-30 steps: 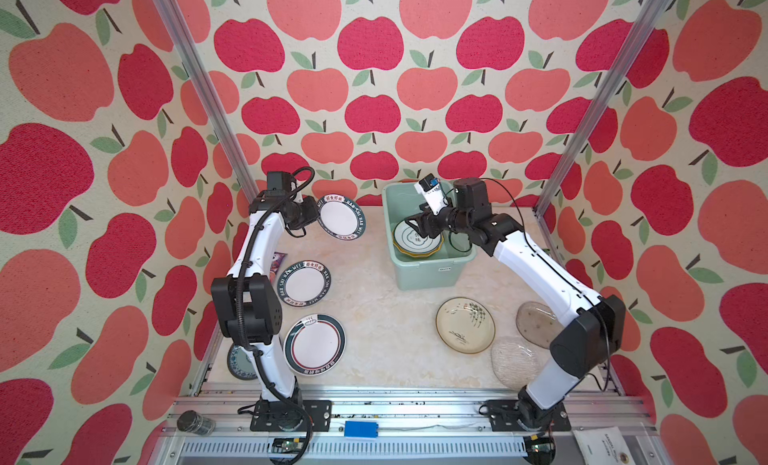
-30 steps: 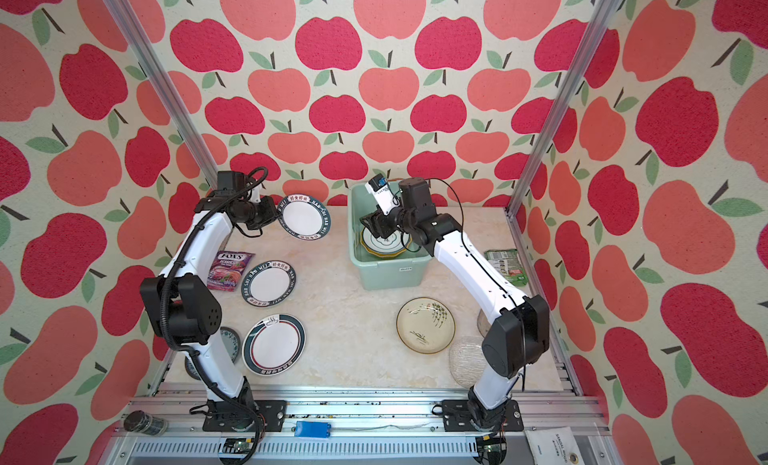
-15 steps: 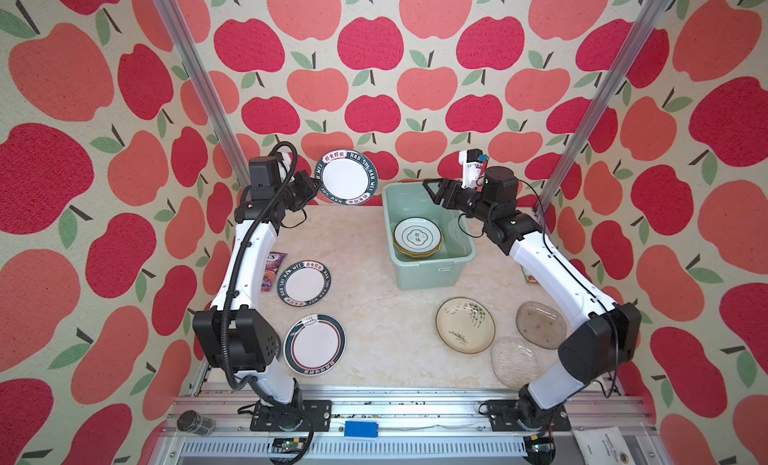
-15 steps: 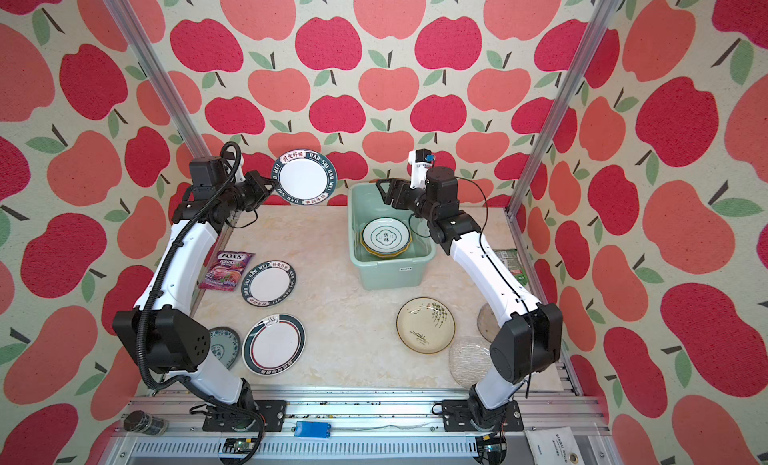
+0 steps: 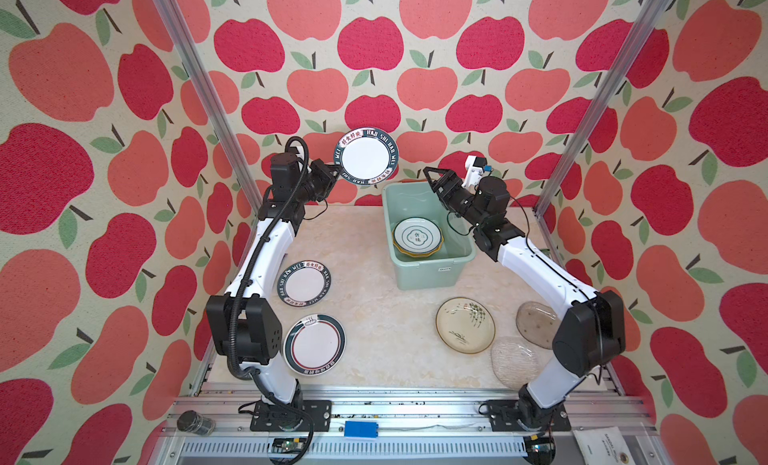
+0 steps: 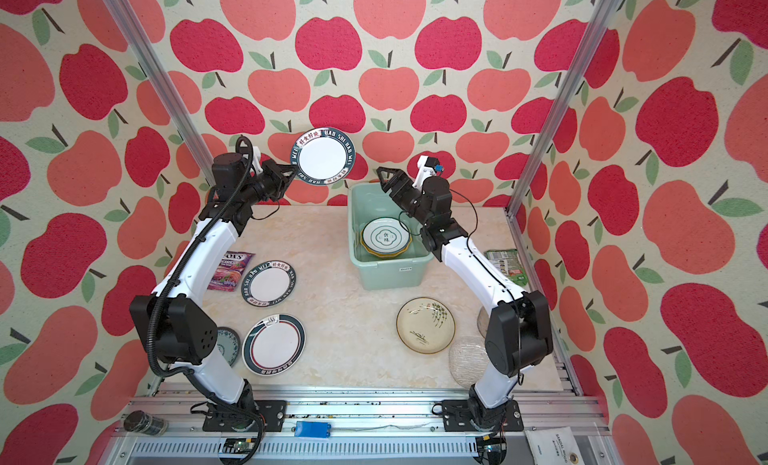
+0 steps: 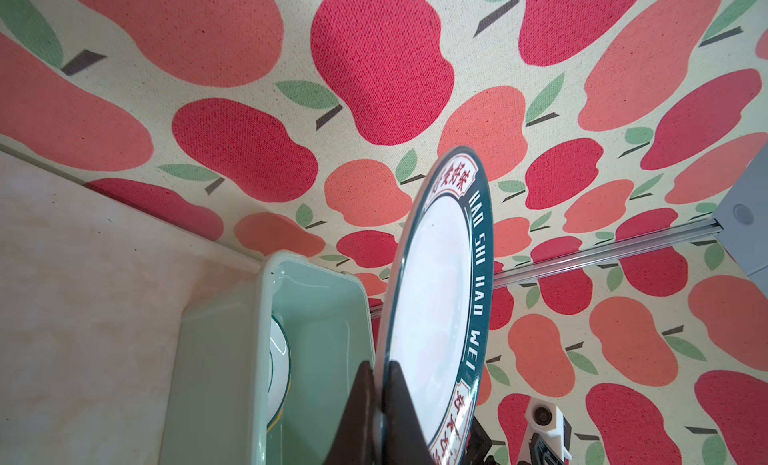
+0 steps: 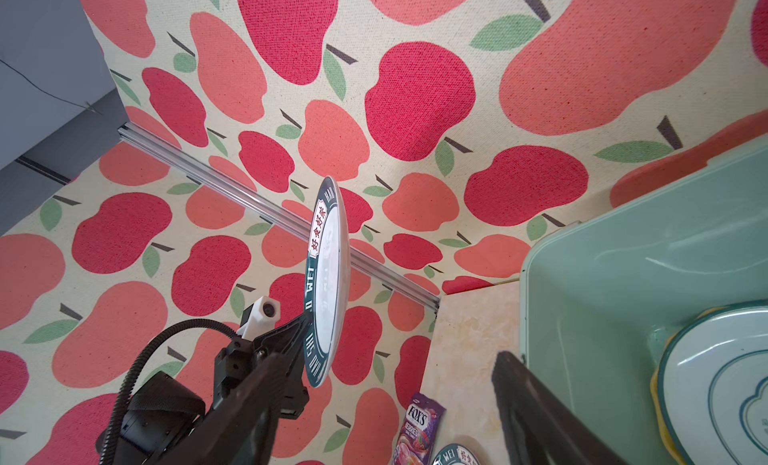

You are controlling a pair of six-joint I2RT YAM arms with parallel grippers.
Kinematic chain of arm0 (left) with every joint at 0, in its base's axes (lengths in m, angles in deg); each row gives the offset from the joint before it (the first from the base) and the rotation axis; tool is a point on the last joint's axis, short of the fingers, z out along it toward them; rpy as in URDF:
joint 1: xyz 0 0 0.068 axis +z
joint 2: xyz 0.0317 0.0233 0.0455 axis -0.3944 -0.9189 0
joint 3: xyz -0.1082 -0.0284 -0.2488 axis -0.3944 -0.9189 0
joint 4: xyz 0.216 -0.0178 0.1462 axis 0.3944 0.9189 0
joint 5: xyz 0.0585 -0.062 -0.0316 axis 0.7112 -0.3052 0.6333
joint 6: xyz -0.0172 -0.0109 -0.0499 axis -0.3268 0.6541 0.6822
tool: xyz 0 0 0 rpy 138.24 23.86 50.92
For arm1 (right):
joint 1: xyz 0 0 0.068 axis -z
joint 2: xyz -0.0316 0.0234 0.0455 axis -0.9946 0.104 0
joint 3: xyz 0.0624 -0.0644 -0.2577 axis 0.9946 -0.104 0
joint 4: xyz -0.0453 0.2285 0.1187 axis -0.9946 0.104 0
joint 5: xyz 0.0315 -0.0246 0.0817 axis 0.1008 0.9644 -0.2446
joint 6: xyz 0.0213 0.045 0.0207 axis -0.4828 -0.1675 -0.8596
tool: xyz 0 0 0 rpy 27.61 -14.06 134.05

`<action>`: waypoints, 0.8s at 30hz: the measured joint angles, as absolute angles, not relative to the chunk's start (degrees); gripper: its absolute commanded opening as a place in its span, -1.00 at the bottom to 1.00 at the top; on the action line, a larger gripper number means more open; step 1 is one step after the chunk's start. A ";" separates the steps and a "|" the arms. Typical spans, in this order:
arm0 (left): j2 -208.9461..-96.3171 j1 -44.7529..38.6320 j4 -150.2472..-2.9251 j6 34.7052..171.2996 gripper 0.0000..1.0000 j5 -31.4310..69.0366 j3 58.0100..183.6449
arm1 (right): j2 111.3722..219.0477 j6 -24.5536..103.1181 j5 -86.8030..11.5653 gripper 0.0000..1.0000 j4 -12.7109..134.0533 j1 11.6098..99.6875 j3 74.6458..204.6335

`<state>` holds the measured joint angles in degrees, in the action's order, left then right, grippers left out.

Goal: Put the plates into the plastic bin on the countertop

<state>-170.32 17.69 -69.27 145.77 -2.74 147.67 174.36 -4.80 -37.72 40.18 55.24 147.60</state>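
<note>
Right now the left gripper (image 5: 335,174) is clenched on the rim of a white lettered plate (image 5: 366,157). It holds the plate up in the air, tipped on edge, near the far left corner of the plastic bin (image 5: 430,276). The right gripper (image 5: 430,174) hangs above the far end of the bin with its jaws spread wide and nothing between them. The bin stands on the countertop (image 5: 374,313) towards the far side, right of the middle, and holds a white plate with a green emblem (image 5: 417,236) resting on a yellow plate (image 5: 437,247). Left of the bin a second lettered plate (image 5: 304,283) lies flat, with a ringed plate (image 5: 314,344) nearer. In a top view a blue-patterned plate (image 6: 228,344) is partly hidden by the left arm, and a purple packet (image 6: 231,271) lies beside the second lettered plate. To the near right lie a cream plate with a green plant (image 5: 465,325), a clear glass plate (image 5: 515,361) and a smoky translucent plate (image 5: 536,323), the cream one close to the bin
</note>
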 measured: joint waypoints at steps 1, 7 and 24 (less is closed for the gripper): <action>-170.74 17.38 -69.45 146.23 -1.00 -2.74 147.67 | 174.81 -5.15 -37.46 0.63 39.39 54.75 147.60; -173.95 15.83 -69.58 148.37 -1.00 -2.83 149.80 | 176.78 -7.40 -36.34 0.63 33.62 52.50 147.57; -174.56 11.87 -68.33 148.44 -1.00 -3.88 151.96 | 183.80 -13.45 -35.73 0.43 28.05 51.02 148.21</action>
<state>-174.56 11.87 -68.33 148.44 -3.88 151.96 183.80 -13.45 -35.73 28.05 51.02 148.21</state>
